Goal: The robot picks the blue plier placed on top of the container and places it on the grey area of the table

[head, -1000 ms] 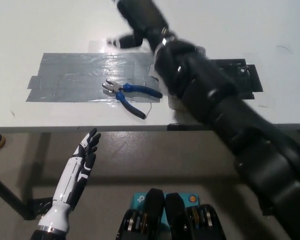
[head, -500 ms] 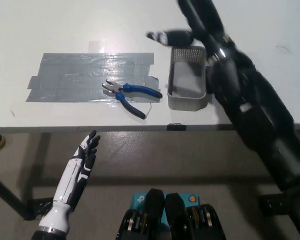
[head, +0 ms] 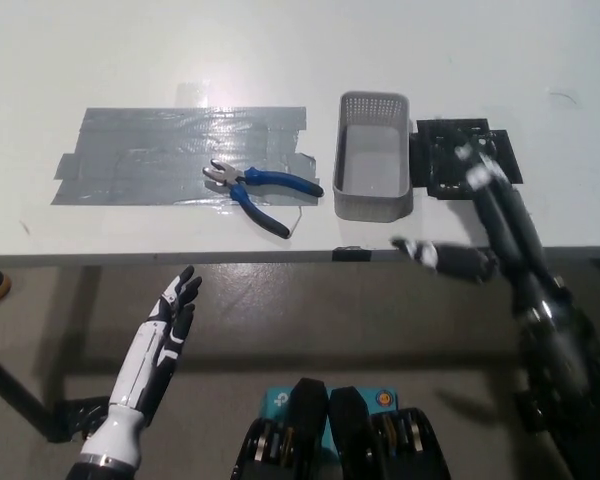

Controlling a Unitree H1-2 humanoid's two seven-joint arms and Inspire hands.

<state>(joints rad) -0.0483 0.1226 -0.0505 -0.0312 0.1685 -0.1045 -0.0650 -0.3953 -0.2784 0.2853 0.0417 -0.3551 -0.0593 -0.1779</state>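
My left hand (head: 165,335) hangs at the lower left, below the table's near edge, white with dark fingers spread apart and pointing up toward the table (head: 280,40); it holds nothing.

Above it, on the white table, lies the grey area (head: 180,155), a patch of shiny grey tape strips with ragged ends. The blue plier (head: 255,186) rests on the right part of that patch. Its metal jaws point left and sit slightly apart; its two blue handles spread out to the right, one running almost level toward the tape's right edge, the other slanting down past the tape toward the table's near edge, ending in a dark tip.

Just right of the plier stands the container (head: 372,205), a grey perforated basket, long side running away from me, with nothing in it. Beside its right wall lies a black mat (head: 440,170), flat on the table.

My right hand (head: 450,260) is partly over the table, its fingers above the black mat, right of the container. It is blurred; the black fingers reach forward, the thumb leftward, a pale tip showing, and appear loosely extended around nothing. The black forearm drops toward the lower right corner.
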